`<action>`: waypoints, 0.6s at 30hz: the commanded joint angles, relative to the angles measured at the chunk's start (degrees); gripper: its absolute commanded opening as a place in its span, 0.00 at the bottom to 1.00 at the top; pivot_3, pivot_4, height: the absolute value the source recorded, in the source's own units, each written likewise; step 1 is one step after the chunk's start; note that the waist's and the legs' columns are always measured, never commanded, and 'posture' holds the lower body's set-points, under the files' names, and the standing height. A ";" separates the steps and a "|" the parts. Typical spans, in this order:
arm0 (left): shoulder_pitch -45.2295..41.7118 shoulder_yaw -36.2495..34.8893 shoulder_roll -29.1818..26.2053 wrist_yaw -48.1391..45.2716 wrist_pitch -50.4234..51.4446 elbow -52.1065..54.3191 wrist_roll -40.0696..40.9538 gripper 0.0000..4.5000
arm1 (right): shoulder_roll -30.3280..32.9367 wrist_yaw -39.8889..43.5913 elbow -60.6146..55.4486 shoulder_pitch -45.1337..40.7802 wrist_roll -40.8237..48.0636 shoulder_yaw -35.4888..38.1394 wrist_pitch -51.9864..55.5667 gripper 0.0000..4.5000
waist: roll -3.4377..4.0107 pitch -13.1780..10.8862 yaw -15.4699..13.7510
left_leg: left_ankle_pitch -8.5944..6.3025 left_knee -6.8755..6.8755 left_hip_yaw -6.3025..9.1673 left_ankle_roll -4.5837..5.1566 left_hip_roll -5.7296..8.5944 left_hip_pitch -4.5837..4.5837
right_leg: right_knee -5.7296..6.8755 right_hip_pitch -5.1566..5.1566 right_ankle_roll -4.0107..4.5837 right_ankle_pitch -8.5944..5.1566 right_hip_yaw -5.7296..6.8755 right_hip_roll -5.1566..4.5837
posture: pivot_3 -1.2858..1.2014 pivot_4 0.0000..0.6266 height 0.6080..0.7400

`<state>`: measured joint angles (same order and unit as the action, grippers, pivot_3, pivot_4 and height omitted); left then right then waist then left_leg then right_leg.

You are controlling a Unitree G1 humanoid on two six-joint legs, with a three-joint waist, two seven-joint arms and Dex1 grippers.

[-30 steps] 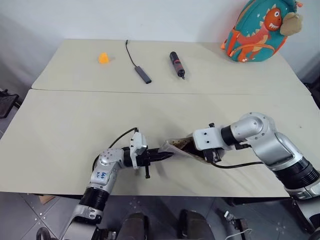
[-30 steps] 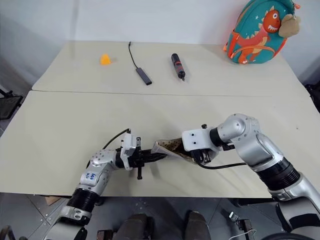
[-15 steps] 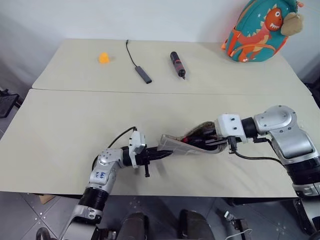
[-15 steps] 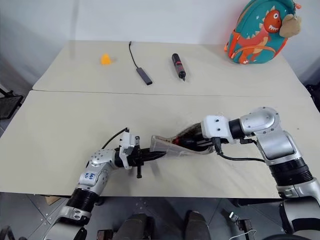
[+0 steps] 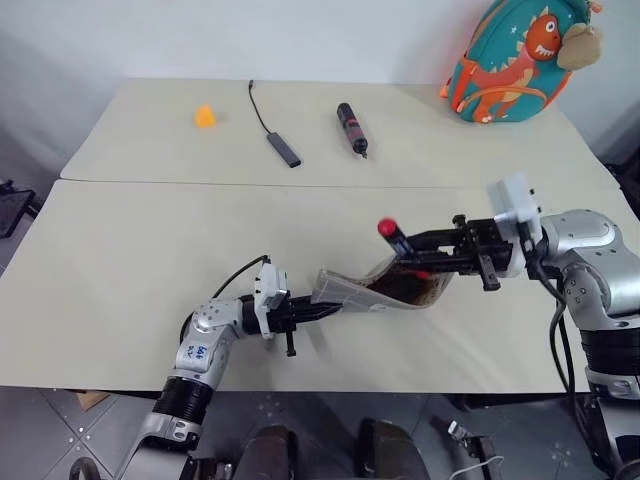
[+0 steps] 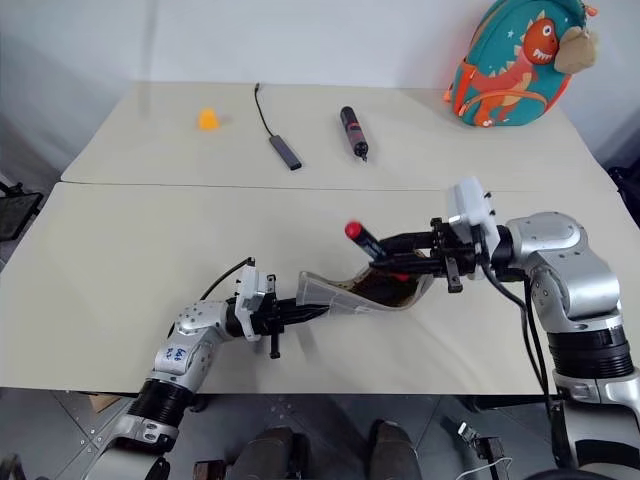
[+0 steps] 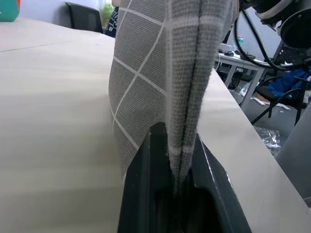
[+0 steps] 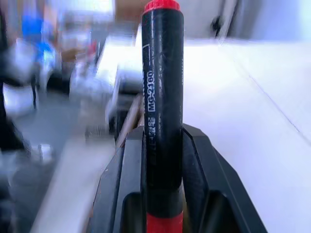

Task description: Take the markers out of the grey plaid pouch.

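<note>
The left gripper (image 5: 322, 311) pinches the pouch's (image 5: 385, 290) near-left end on the table (image 5: 150, 260). Just above the pouch, the right gripper (image 5: 408, 243) clamps a red-capped black marker (image 5: 393, 236). Beyond the pouch lie a screwdriver (image 5: 352, 128) and a backpack (image 5: 510, 58).

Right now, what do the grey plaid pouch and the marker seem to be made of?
The grey plaid pouch: woven fabric, matte; the left wrist view shows a coarse weave with thin white grid lines, and it folds softly. The marker: probably plastic, with a smooth, slightly glossy black barrel, white printed lettering and a red cap.
</note>
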<state>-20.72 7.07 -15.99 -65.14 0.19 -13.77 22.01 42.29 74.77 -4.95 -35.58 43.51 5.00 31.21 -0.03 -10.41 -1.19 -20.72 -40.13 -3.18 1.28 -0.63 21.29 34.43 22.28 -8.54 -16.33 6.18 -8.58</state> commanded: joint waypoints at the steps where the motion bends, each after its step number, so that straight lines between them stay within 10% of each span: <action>1: 0.22 -0.37 -0.78 -0.06 0.40 0.70 -0.18 0.00 | -0.13 -7.78 -1.22 -3.07 9.48 7.54 8.90 0.13 | 0.00 0.00 -0.03 | 0.00 0.01 0.01 0.00 -0.02 0.00 | 0.00 0.00 0.01 0.00 0.01 0.01 | 0.52 0.24 1.00; 18: -0.44 0.52 0.20 -0.61 0.11 0.83 0.00 0.00 | 14.57 -16.61 35.34 7.03 -23.79 3.89 -6.27 0.13 | 0.14 0.01 0.07 | -0.02 0.08 -0.64 0.05 0.34 0.10 | -0.09 0.09 -0.02 0.03 -0.02 0.00 | 0.52 0.24 1.00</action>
<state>-21.08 7.31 -16.05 -65.81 0.23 -13.84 22.14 56.23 59.45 29.60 -27.02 21.51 8.44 27.10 0.11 -10.40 -1.12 -20.73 -40.05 -3.83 1.33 -0.31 21.39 34.35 22.38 -8.56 -16.30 6.15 -8.57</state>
